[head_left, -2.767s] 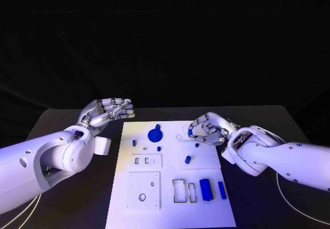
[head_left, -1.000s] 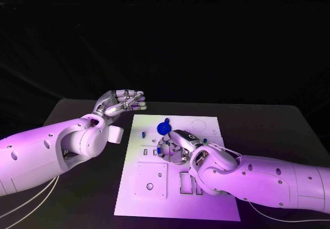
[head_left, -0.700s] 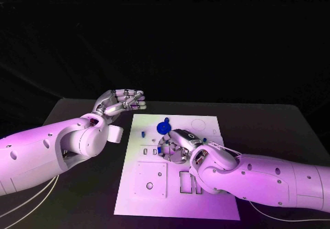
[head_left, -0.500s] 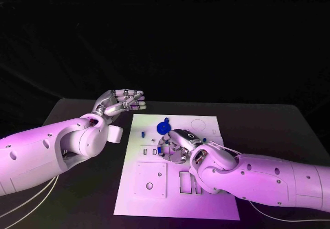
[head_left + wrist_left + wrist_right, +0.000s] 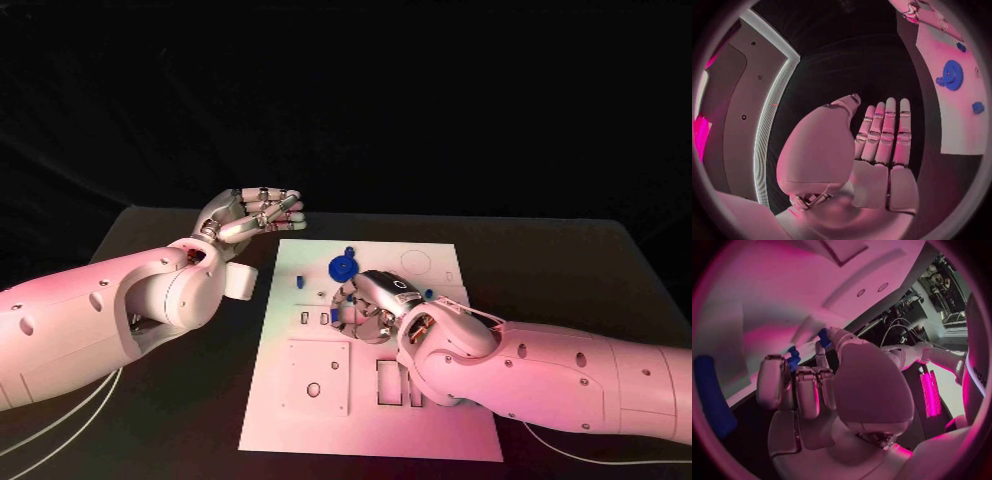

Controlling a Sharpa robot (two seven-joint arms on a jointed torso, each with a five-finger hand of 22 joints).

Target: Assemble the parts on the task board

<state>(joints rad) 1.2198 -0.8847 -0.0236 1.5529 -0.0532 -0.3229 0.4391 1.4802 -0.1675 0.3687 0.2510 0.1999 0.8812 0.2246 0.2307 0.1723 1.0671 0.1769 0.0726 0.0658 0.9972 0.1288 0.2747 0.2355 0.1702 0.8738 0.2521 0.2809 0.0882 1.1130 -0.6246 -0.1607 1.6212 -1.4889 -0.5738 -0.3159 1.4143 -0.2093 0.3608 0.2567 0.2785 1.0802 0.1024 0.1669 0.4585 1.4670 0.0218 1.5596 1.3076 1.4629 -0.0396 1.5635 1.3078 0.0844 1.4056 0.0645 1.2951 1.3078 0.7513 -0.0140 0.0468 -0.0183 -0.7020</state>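
The white task board (image 5: 433,425) lies in the middle of the black table. My right hand (image 5: 372,305) hovers low over the board's middle, fingers bent down beside the small slots (image 5: 309,318). Its fingertips pinch a small blue part (image 5: 824,338), seen as a blue speck (image 5: 335,316) in the head view; whether it touches the board I cannot tell. A blue gear (image 5: 343,267) stands near the board's far edge, with a small blue peg (image 5: 300,281) to its left. My left hand (image 5: 257,214) is raised beyond the board's far left corner, holding nothing, fingers (image 5: 886,135) straight.
A long blue bar (image 5: 711,395) lies on the board close to my right hand. My right forearm (image 5: 548,375) covers the board's near right part. A square inset with a hole (image 5: 315,377) sits near left. Bare table (image 5: 173,440) flanks the board.
Since the oldest frame my right hand has crossed from the board's far right side to its middle, by the small slots. Over the last second it barely shifts. The left hand stays raised.
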